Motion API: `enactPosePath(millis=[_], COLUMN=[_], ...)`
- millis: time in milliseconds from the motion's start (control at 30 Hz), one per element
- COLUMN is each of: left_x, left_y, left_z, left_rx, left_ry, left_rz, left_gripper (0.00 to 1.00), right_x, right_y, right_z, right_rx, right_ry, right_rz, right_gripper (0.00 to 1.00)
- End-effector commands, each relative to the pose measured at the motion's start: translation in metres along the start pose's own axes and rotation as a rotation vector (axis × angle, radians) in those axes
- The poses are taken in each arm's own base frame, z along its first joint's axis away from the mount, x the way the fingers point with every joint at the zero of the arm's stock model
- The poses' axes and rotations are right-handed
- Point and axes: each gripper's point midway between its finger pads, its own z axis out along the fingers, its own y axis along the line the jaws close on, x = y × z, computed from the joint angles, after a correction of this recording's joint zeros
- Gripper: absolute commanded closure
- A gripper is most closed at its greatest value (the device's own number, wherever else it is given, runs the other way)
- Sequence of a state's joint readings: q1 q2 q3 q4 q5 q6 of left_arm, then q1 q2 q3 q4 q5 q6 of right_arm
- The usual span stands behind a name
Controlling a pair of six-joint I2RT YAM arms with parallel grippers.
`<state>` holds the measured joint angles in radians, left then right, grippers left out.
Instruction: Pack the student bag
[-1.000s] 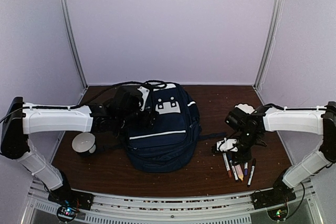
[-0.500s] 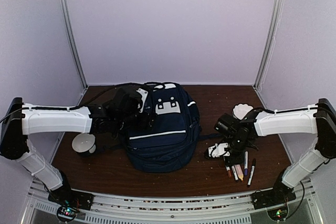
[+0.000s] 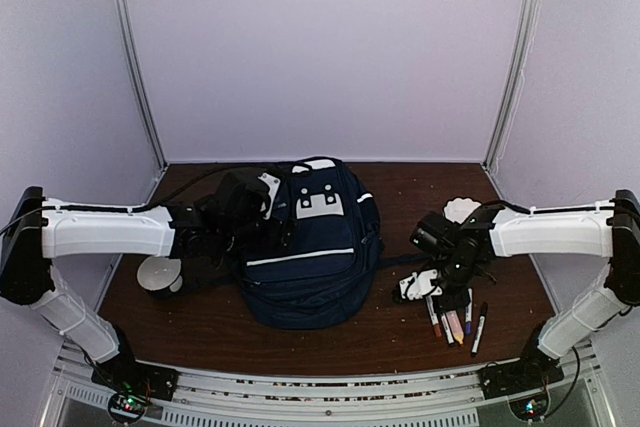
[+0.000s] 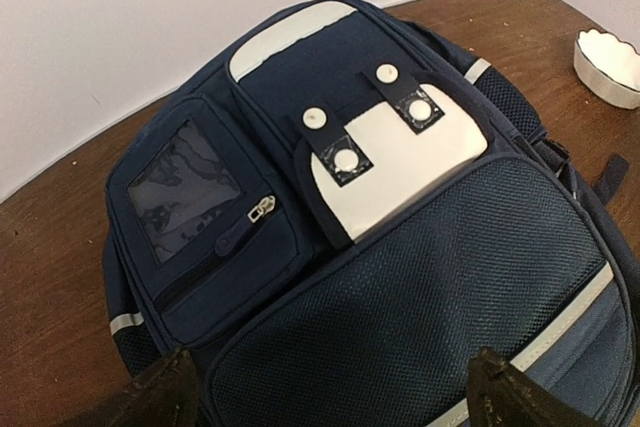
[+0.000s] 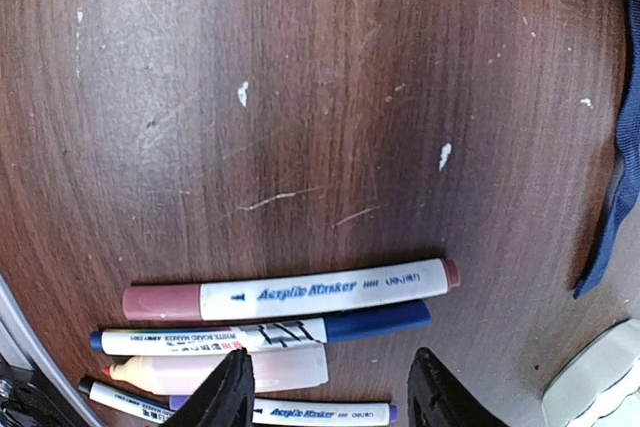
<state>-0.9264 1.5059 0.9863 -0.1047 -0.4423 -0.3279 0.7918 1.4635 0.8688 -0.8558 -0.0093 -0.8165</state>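
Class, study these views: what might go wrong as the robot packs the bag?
The markers lie packed side by side below the open right gripper; a grab may catch several or roll them apart.
The front pocket zip on the student bag looks shut, so a marker may have no way in.

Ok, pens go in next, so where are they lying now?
In the top view the markers lie on the table, right of the student bag, right by the right hand.
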Motion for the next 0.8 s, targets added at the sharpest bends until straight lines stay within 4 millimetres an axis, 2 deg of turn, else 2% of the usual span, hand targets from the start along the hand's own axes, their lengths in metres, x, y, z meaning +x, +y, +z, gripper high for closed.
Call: enactPosePath(millis=[0,333,767], left_x=[-0.017,-0.032,-0.029], left_y=[0.001,0.005,0.001], left_z=[-0.007,-0.02,-0.018], left_rx=[0.007,0.012,0.026], left_ry=[-0.067,-0.119,-0.102], left_rz=[-0.041,-0.047,-0.051], left_gripper=[0.05,0.05,0.05], right_x=[0.0,-0.001,-0.002], right_y=[-0.006,-0.006,0.001], right_z=[-0.008,0.008,0.025], right_rx=[0.035,0.062,0.062], right_ry=[0.008,0.051,0.088], right_rz=[-0.027,-0.056,-0.13], right_gripper=[0.47,0.47,0.47])
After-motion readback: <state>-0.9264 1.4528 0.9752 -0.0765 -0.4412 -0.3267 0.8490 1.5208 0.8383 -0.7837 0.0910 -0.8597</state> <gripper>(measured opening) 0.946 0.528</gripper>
